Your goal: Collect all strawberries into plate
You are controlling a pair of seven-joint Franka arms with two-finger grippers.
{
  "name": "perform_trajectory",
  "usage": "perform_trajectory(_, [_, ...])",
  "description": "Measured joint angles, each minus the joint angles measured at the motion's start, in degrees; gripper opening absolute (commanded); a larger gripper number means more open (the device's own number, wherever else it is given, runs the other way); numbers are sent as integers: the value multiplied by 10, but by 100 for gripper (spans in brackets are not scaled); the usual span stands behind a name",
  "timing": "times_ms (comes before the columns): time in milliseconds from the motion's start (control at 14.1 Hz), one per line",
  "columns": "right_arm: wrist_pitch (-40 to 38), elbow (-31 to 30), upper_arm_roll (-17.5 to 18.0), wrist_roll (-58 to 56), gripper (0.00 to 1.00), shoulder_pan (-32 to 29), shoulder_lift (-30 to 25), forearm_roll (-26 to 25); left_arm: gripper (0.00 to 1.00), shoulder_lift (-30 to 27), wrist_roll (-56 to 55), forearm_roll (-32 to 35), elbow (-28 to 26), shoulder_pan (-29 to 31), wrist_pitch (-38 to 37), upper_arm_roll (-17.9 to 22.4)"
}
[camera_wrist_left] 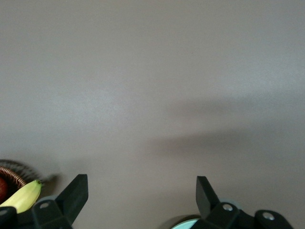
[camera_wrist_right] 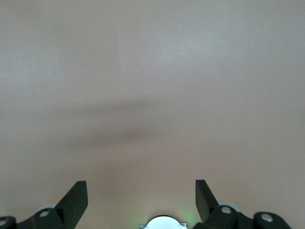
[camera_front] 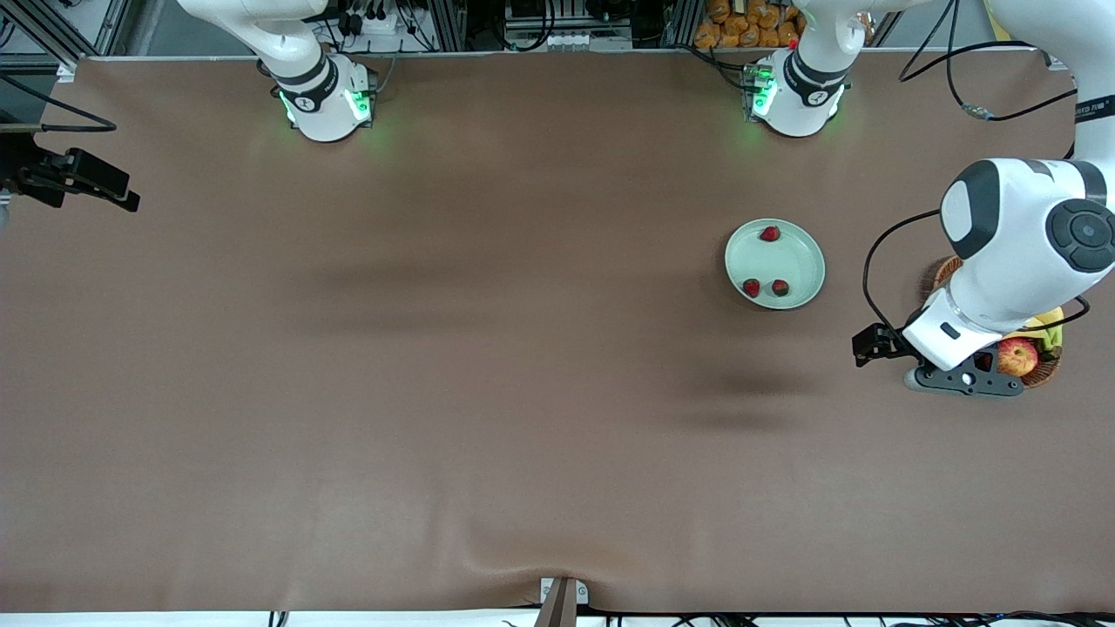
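The pale mint-green plate [camera_front: 797, 261] lies on the brown table toward the left arm's end. Three strawberries lie in it: one [camera_front: 769, 233] at the rim farther from the front camera, two [camera_front: 751, 287] [camera_front: 780, 287] side by side at the nearer rim. My left gripper [camera_front: 962, 380] hangs over the wicker basket's edge, beside the plate. In the left wrist view it [camera_wrist_left: 142, 179] is open and empty, with a sliver of the plate [camera_wrist_left: 188, 224] showing. My right gripper [camera_wrist_right: 141, 183] is open and empty above bare table near its own base, and that arm waits.
A brown wicker basket [camera_front: 945, 274] stands under the left arm at that end of the table, holding a red-yellow apple [camera_front: 1017, 355] and a banana [camera_front: 1050, 320]. The banana [camera_wrist_left: 21, 198] and the basket rim [camera_wrist_left: 12, 172] show in the left wrist view.
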Motion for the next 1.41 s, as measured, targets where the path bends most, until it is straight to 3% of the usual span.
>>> perform_trajectory(141, [0,0,0,0,100,0,0,0,100,-1,1,0,5,-12,0,12])
perform_trajectory(424, [0,0,0,0,100,0,0,0,100,-16,1,0,36,-71,-59,78])
perform_trajectory(848, [0,0,0,0,100,0,0,0,100,-45,1,0,148,-69,-260,82])
perform_trajectory(1131, [0,0,0,0,100,0,0,0,100,-85,1,-2,166,-44,-329,60])
perform_trajectory(1414, [0,0,-1,0,100,-1,1,0,100,-138,1,-2,161,-35,-390,65])
